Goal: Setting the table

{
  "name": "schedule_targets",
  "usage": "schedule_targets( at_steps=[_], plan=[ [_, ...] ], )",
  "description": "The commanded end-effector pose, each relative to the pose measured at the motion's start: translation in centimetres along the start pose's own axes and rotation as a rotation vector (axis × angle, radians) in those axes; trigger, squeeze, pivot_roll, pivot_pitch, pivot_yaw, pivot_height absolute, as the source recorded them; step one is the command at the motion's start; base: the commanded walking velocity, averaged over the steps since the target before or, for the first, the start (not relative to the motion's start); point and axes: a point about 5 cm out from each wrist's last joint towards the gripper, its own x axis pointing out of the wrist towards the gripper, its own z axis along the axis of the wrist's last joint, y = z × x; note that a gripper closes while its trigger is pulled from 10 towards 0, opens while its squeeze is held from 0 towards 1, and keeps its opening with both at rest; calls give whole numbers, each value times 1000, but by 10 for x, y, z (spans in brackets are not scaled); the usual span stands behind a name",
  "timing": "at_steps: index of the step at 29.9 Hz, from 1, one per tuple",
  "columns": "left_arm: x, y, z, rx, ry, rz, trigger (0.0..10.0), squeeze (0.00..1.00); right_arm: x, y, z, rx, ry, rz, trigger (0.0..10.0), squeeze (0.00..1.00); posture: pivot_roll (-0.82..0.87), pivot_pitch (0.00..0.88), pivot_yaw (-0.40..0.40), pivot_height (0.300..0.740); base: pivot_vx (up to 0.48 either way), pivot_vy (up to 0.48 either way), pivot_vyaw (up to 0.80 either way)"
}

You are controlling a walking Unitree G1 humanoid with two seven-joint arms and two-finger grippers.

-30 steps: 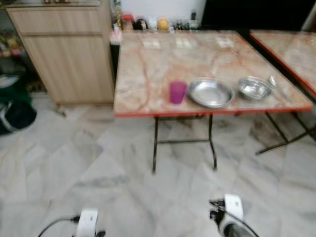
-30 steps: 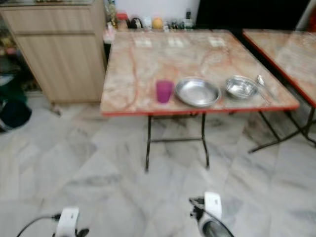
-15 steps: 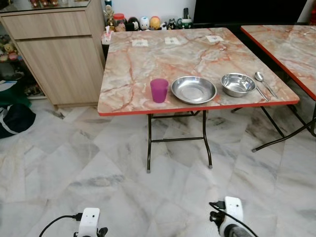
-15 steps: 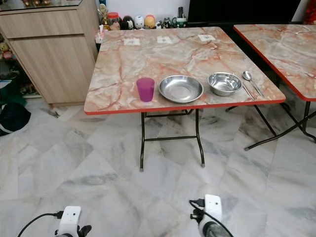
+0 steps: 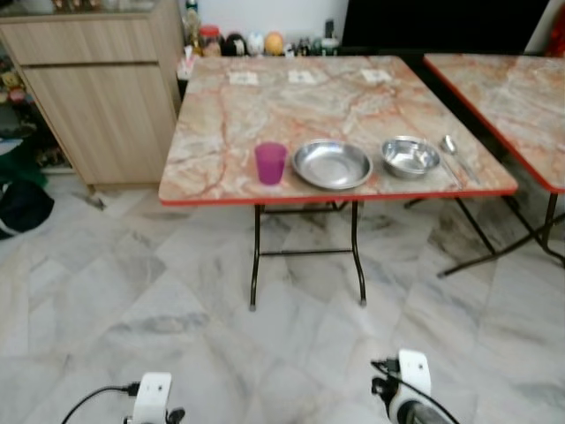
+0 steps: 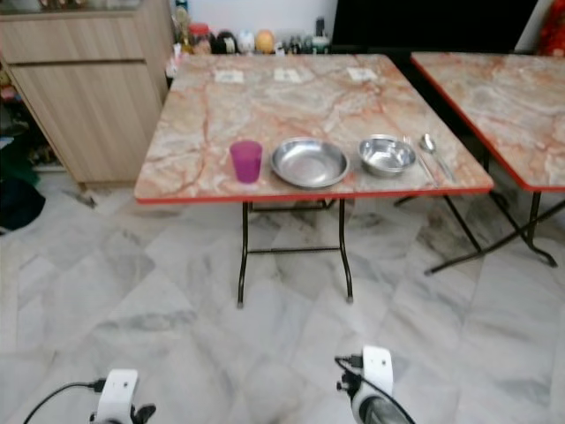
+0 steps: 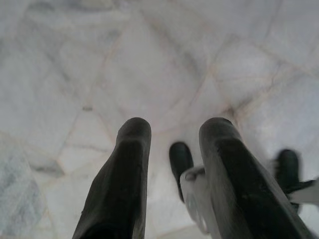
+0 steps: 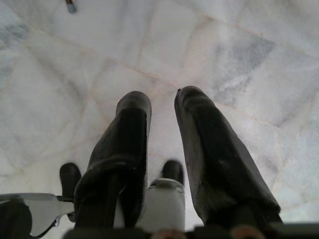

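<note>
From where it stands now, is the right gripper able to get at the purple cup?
Probably not: the right gripper hangs low over the floor, and the purple cup sits on the table well ahead.

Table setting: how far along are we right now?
Done, by the look of it: a purple cup, a steel plate, a steel bowl and a spoon sit in a row along the table's near edge. In hand: nothing; left gripper and right gripper hang open over the floor. Left: I can't tell what else is needed.

Table (image 5: 221, 132) — cup (image 5: 270, 163), plate (image 5: 332, 164), bowl (image 5: 410, 156)
</note>
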Motion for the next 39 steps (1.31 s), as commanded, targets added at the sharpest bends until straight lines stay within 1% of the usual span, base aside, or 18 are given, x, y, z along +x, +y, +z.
schedule_targets(
  at_steps=[1, 2, 5, 7, 10, 11, 12, 13, 14, 15, 16, 17, 20, 24, 26, 30, 33, 39],
  plan=[
    [2, -7, 11, 14, -53, -22, 10000, 0, -2, -9, -3, 1, 9, -23, 10000, 0, -11, 40, -16, 740, 0, 0, 0],
    [3, -6, 16, 16, -74, -22, 10000, 0, -2, -9, -3, 0, 10, -23, 10000, 0, -11, 40, -16, 740, 0, 0, 0],
    [4, -3, 38, 32, -187, -25, 10000, 0, -3, -9, -4, -1, 12, -25, 10000, 0, -12, 37, -11, 740, 0, 0, 0],
    [2, -1, 55, 41, -284, -21, 10000, 0, -3, -10, -5, 0, 12, -26, 10000, 0, -9, 31, -9, 740, 0, 0, 0],
    [-2, 1, 80, 24, -445, -35, 10000, 0, -3, -10, -6, 0, 16, -28, 10000, 0, 1, 27, -10, 740, 0, 0, 0],
    [-4, 0, 84, 22, -479, -39, 10000, 0, -3, -11, -6, -1, 17, -29, 10000, 0, 6, 27, -10, 740, 0, 0, 0],
    [-10, -3, 98, 39, -583, -56, 10000, 0, -3, -10, -8, -5, 22, -27, 10000, 0, 12, 23, -9, 740, 0, 0, 0],
    [-10, -3, 98, 39, -583, -56, 10000, 0, -3, -10, -8, -5, 22, -27, 10000, 0, 12, 23, -9, 740, 0, 0, 0],
    [-18, -9, 109, 53, -687, -87, 10000, 0, -4, -9, -10, -6, 26, -25, 10000, 0, 9, 20, -9, 740, 0, 0, 0],
    [-21, -11, 112, 54, -715, -98, 10000, 0, -4, -9, -10, -6, 27, -24, 10000, 0, 9, 20, -9, 740, 0, 0, 0],
    [-21, -11, 112, 54, -715, -98, 10000, 0, -4, -9, -10, -6, 27, -24, 10000, 0, 9, 20, -9, 740, 0, 0, 0],
    [-26, -15, 116, 65, -765, -117, 10000, 0, -4, -9, -11, -5, 27, -23, 10000, 0, 8, 16, -7, 740, 0, 0, 0],
    [-37, -23, 122, 45, -839, -140, 10000, 0, -4, -8, -11, 12, 19, -29, 10000, 0, 16, 12, -10, 740, 0, 0, 0],
    [-40, -27, 127, 25, -867, -153, 10000, 0, -3, -5, -12, 4, 25, -25, 10000, 0, 17, 9, -13, 740, 0, 0, 0],
    [-40, -28, 130, 25, -870, -160, 10000, 0, -3, -5, -12, 19, 24, -30, 10000, 0, 18, 8, -15, 740, 0, 0, 0],
    [-43, -31, 139, 24, -882, -170, 10000, 0, -3, -7, -12, 18, 31, -34, 10000, 0, 15, 30, -20, 740, 0, 0, -750],
    [-46, -30, 146, -15, -894, -168, 10000, 0, -4, -10, -13, 6, 37, -43, 10000, 0, 17, 37, -21, 740, 0, 0, -775],
    [-44, -24, 143, -10, -865, -138, 10000, 0, -5, -13, -14, 9, 36, -58, 10000, 0, 24, 47, -25, 740, 0, 0, -163]
  ],
)
